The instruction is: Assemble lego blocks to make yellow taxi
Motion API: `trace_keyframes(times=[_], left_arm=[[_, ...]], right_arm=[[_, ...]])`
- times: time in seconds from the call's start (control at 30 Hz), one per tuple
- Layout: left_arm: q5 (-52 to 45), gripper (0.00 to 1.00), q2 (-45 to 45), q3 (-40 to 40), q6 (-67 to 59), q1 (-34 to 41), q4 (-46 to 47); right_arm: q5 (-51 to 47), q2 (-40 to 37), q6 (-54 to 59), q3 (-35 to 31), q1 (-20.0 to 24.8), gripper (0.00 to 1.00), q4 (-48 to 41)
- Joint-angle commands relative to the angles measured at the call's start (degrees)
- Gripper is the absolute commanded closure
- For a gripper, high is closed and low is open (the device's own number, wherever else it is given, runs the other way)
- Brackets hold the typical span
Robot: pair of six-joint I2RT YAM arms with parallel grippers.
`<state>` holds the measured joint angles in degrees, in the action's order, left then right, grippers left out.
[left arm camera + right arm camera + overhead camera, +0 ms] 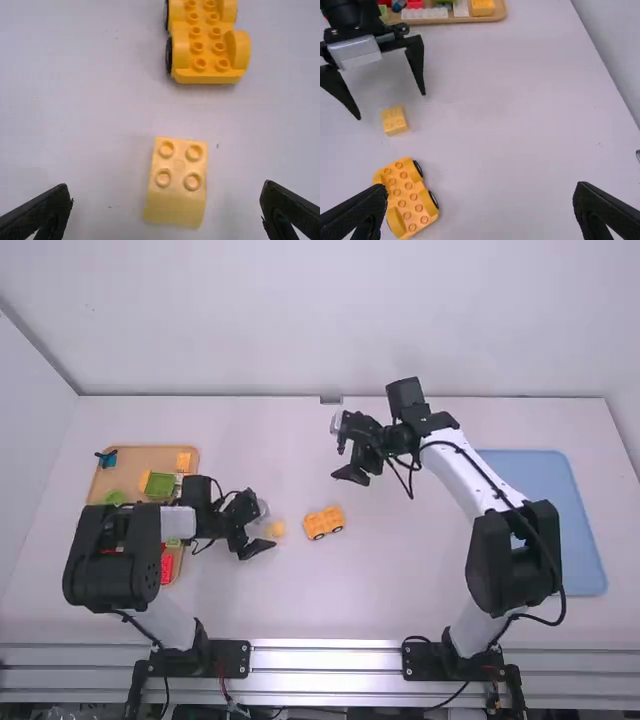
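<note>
My left gripper (268,526) is low over the table, just left of a small pale-yellow block (275,529). In the left wrist view the studded block (177,181) lies between and slightly beyond the spread fingers of the left gripper (167,200), touching neither. The orange-yellow car base (324,522), with black wheels and studs on top, stands right of the block. My right gripper (345,452) hangs open and holds nothing, farther up the table than the car base; in the right wrist view the right gripper (480,200) has its fingers wide apart.
A wooden tray (150,455) of colored blocks lies at the left, partly under the left arm. The blue tray (550,510) lies at the right, beside the right arm. White walls (350,340) rise behind the table.
</note>
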<state>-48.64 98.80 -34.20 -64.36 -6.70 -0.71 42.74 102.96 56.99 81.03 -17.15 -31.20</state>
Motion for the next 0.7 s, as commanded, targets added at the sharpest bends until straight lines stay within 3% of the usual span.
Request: trace_keyframes(times=[0.0,0.3,0.6,0.67], left_arm=[[-4.9,0.01,-0.4,1.4,-3.0,-1.3,-2.2],[-6.8,0.01,3.3,0.6,-4.7,-1.4,-4.3],[-9.4,0.0,9.0,-1.3,-7.7,-1.4,-4.9],[-8.9,0.08,9.1,-0.9,-7.6,-1.1,-6.3]], right_arm=[[3.4,0.3,0.5,0.2,0.0,0.02,-0.4],[22.1,0.6,16.8,-1.5,2.5,0.01,-10.1],[25.4,0.6,16.0,-7.1,2.5,0.01,-4.6],[25.4,0.6,14.6,-7.8,2.6,0.01,-2.9]])
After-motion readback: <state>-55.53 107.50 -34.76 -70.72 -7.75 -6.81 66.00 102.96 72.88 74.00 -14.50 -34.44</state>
